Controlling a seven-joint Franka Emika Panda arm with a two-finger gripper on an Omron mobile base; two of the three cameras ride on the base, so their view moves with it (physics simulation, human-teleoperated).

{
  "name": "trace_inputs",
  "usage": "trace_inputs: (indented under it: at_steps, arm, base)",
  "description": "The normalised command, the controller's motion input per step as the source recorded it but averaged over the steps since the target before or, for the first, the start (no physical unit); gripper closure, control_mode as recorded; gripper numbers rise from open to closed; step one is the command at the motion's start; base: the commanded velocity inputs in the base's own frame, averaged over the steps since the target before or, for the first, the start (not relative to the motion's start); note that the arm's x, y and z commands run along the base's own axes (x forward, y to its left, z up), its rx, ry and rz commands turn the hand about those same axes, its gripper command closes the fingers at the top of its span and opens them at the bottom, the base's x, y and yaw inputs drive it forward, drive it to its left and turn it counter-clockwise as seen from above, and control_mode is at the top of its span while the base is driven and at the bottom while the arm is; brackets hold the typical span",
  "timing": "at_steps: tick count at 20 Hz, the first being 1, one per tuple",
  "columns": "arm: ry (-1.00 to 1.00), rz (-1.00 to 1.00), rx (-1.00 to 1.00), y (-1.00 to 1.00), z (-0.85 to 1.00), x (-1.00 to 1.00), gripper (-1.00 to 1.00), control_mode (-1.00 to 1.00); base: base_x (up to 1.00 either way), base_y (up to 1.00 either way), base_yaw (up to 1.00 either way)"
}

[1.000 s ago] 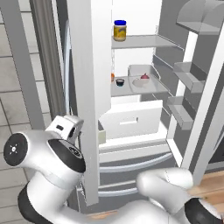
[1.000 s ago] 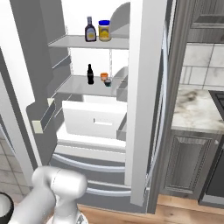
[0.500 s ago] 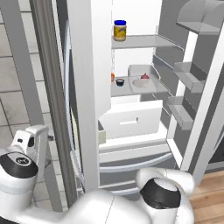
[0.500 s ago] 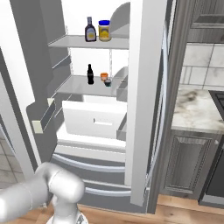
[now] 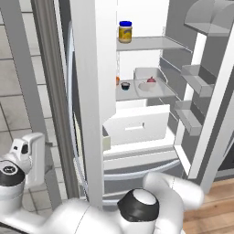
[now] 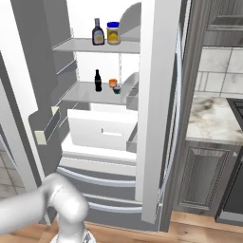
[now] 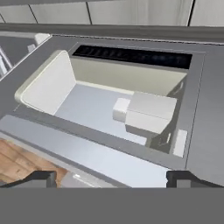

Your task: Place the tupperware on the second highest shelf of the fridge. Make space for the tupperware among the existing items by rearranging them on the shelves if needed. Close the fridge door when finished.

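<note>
Left base view had the tupperware, a pale, see-through squarish plastic box [image 5: 145, 77], sitting on the thin grey shelf [image 5: 160, 91] directly below the yellow jar with the blue lid [image 5: 125, 32], so it looked to me already in its place. A small red thing showed at it; whether it lay inside, I could not tell. I judged the box light and fairly stiff, but thin-walled and smooth. It would likely slip or bow under a hard squeeze, and the best hold would be across two opposite walls just under the rim.

Beside it on that shelf, towards the jar's side, stood a tiny dark-lidded pot [image 5: 125, 85]. From the right base view a small black bottle [image 6: 98, 80] and a tiny orange pot [image 6: 113, 83] shared the shelf, apart from each other. A dark bottle with a pale label [image 6: 98, 34] stood just beside the jar.

Both tall grey steel doors of the fridge [image 5: 137, 132] stood open.

The white arm was folded low, well below the jar and far out to its left, its elbow near the floor. In the hand view the two-finger gripper [image 7: 112, 178] was spread wide and held nothing. It faced the water and ice dispenser recess in the outside of a fridge door.
</note>
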Motion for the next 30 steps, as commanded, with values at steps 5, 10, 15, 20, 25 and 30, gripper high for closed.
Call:
trace_inputs:
  at_steps: [5, 10, 15, 20, 25, 30]
  arm:
    - [0.02, -0.05, -0.04, -0.08, -0.30, 0.56, -1.00, -1.00]
    - [0.00, -0.04, 0.00, -0.27, -0.20, 0.57, -1.00, -1.00]
    - [0.02, -0.03, 0.00, -0.33, -0.14, 0.62, -1.00, -1.00]
    - [0.01, -0.07, 0.00, -0.49, -0.05, 0.38, -1.00, -1.00]
    - [0.00, -0.10, 0.00, -0.93, 0.00, 0.00, -1.00, -1.00]
    - [0.00, -0.08, 0.00, -1.00, 0.00, 0.00, -1.00, -1.00]
  base:
    - [0.00, 0.00, 0.00]
    - [0.00, 0.00, 0.00]
    - [0.00, 0.00, 0.00]
    - [0.00, 0.00, 0.00]
    - [0.00, 0.00, 0.00]
    - [0.00, 0.00, 0.00]
